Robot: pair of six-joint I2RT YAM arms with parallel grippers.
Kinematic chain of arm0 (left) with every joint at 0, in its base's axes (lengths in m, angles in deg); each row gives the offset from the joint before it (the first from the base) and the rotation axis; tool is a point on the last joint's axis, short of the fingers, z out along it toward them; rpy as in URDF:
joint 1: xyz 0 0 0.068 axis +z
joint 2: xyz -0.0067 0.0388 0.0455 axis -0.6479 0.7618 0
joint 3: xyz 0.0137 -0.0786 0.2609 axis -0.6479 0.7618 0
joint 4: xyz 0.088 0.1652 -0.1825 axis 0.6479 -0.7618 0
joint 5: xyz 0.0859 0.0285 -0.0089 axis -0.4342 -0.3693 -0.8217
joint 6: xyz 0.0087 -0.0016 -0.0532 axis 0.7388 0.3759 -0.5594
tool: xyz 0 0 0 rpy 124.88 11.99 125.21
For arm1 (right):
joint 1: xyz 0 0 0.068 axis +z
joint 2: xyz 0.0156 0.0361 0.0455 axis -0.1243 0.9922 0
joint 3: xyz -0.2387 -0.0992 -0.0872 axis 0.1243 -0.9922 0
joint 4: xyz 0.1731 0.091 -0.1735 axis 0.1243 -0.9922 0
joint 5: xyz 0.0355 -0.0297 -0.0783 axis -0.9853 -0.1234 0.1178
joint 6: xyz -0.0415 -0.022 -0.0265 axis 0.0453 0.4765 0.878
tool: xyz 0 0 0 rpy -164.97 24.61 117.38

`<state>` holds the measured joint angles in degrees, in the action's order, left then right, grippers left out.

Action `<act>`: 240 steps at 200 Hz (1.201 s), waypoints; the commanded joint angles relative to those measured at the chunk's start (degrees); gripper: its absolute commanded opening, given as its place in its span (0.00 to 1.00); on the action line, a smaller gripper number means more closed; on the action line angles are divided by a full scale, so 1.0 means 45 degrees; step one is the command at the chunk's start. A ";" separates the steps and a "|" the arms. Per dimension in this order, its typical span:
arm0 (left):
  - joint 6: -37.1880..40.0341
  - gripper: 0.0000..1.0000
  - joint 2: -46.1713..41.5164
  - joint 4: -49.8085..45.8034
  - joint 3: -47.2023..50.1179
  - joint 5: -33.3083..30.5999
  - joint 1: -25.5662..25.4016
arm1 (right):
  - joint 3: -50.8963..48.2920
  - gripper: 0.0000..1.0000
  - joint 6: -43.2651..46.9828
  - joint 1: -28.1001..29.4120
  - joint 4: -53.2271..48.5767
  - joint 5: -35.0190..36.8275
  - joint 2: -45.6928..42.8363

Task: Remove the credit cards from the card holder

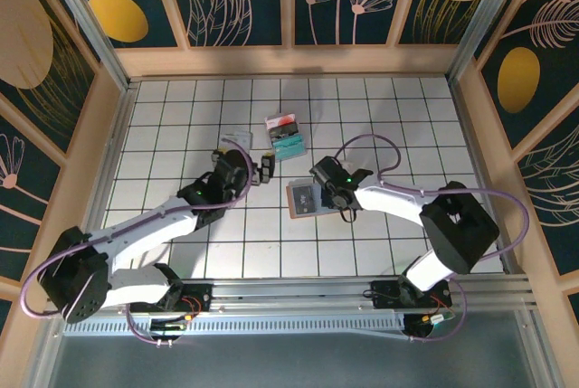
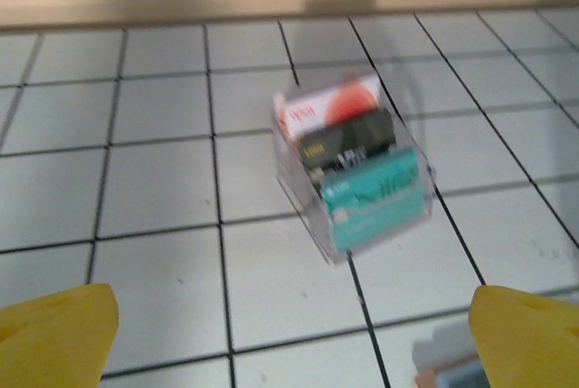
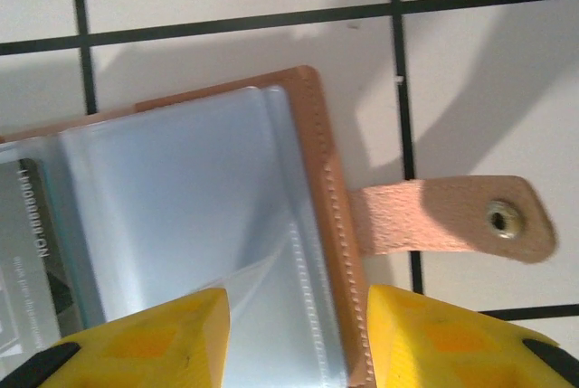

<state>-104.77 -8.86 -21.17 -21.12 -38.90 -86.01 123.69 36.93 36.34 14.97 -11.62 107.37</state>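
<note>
Yellow tips of my right pincer (image 3: pixel 294 343) stand apart. They sit low over the open card holder (image 3: pixel 181 207). Its tan stitched edge lies in the gap between them, close to one tip. I don't think they are pinching anything yet, but I can't be sure about the thin see-through flap by the other tip.

Going out from there, the holder lies flat on the desk (image 1: pixel 380 108) with its grey-blue inside facing up. Its little strap tab (image 3: pixel 452 216) sticks out past the edge, away from the pockets. The holder stretches sideways from the pincer, and one card (image 3: pixel 27 252) shows in a pocket at the far end. So I think the cards lie along that line, away from the strap.

My left pincer (image 2: pixel 289 343) is wide apart and holds nothing. It hangs over the desk, facing a clear box (image 2: pixel 348 175) with teal, black and red things in it.

My right arm is right on the holder, so it is the nearer one.
</note>
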 commanded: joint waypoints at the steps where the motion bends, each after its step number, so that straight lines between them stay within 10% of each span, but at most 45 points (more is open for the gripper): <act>1: -0.0319 0.99 0.0505 -0.0123 -0.0171 -0.0343 -0.0677 | -0.0503 0.44 -0.0227 -0.0462 0.0091 -0.0101 -0.0789; 121: -0.2299 0.99 0.3907 -0.0310 -0.0589 -0.0479 -0.2465 | -0.1556 0.43 -0.0207 -0.2376 0.0877 -0.1798 -0.4901; 240: -0.4209 0.99 0.5232 -0.0368 -0.0493 -0.0121 -0.2274 | -0.1859 0.31 -0.0093 -0.2335 0.4823 -0.6795 -0.2077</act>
<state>-120.99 13.28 -22.61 -23.22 -40.60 -96.94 116.83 36.83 25.94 30.82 -36.54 96.05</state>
